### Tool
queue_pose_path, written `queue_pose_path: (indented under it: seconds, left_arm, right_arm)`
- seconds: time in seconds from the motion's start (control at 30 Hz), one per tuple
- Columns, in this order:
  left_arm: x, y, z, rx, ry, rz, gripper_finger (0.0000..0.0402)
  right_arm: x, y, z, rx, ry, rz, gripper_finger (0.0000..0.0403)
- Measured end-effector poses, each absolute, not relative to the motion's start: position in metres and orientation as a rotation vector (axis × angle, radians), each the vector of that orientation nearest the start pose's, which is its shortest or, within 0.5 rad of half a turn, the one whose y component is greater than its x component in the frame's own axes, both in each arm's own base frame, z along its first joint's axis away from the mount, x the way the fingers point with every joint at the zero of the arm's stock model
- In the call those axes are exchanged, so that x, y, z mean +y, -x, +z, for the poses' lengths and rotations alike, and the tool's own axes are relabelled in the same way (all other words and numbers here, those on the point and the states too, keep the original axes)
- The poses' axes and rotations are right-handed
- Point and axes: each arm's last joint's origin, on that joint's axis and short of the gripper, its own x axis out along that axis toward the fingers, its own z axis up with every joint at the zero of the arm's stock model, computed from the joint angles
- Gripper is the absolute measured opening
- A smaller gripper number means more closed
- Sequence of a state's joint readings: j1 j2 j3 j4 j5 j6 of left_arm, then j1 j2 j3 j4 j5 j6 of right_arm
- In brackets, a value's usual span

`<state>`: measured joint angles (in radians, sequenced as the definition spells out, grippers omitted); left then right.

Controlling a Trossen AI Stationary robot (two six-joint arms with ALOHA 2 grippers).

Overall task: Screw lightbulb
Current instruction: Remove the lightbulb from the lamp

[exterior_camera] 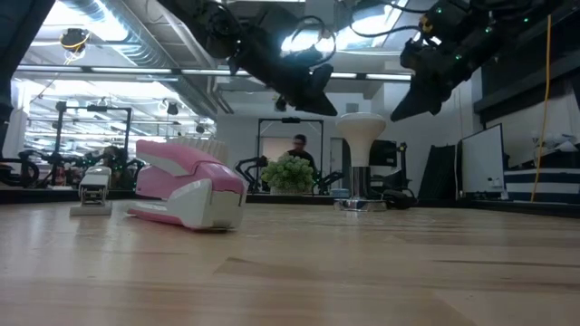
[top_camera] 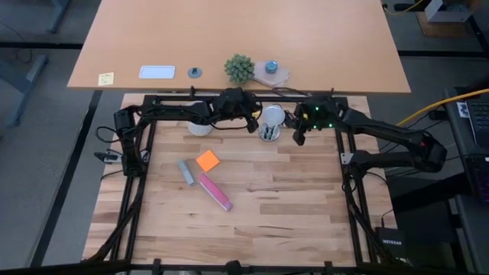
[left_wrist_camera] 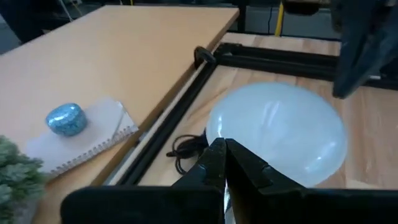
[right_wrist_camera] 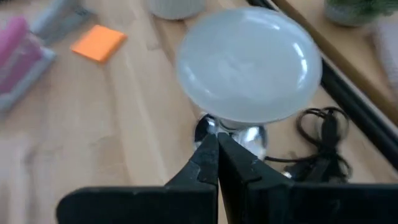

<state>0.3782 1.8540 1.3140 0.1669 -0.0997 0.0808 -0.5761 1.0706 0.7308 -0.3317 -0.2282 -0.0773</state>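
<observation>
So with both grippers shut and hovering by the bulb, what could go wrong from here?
The lightbulb stands upright on the metal socket, top-heavy; a nudge from the left gripper or right gripper, both shut and close beside it, might tip it. The socket's black cord lies loose nearby and could snag a finger. Shut jaws cannot grasp the bulb yet.

The lightbulb (top_camera: 272, 116) stands upright on its socket (right_wrist_camera: 239, 135) at the far edge of the tabletop (top_camera: 290, 206), between the two grippers: the left gripper (top_camera: 251, 124) hangs just beside it on one side and the right gripper (top_camera: 299, 138) just beside it on the other, both sets of fingers pressed together above the tabletop. Nearer than the left fingers lie a sticky pad (top_camera: 207, 160), a small stapler (top_camera: 186, 173) and a larger stapler (top_camera: 215, 192). A cord (left_wrist_camera: 185, 147) lies beside the socket, behind the bulb.
</observation>
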Motion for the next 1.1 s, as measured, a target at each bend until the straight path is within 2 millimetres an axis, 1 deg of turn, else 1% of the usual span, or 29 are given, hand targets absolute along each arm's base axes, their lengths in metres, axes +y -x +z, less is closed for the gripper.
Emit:
queue_pose_path:
  seconds: [0.1, 0.23, 0.5, 0.8, 1.1]
  left_arm:
    - [0.162, -0.396, 0.241, 0.395, -0.022, 0.458, 0.0000]
    - [0.163, -0.398, 0.233, 0.417, -0.019, 0.459, 0.0000]
    - [0.161, -0.399, 0.234, 0.405, -0.018, 0.455, 0.0000]
    - [0.150, -0.403, 0.232, 0.425, -0.020, 0.431, 0.0000]
    - [0.144, -0.405, 0.233, 0.422, -0.011, 0.422, 0.0000]
  right_arm:
    - [-0.109, -0.191, 0.249, 0.650, -0.141, -0.366, 0.0003]
    - [-0.106, -0.196, 0.253, 0.608, -0.106, -0.375, 0.0003]
    - [-0.107, -0.197, 0.254, 0.590, -0.122, -0.392, 0.0003]
    - [-0.108, -0.196, 0.253, 0.601, -0.108, -0.449, 0.0003]
    - [-0.109, -0.195, 0.254, 0.603, -0.103, -0.471, 0.0003]
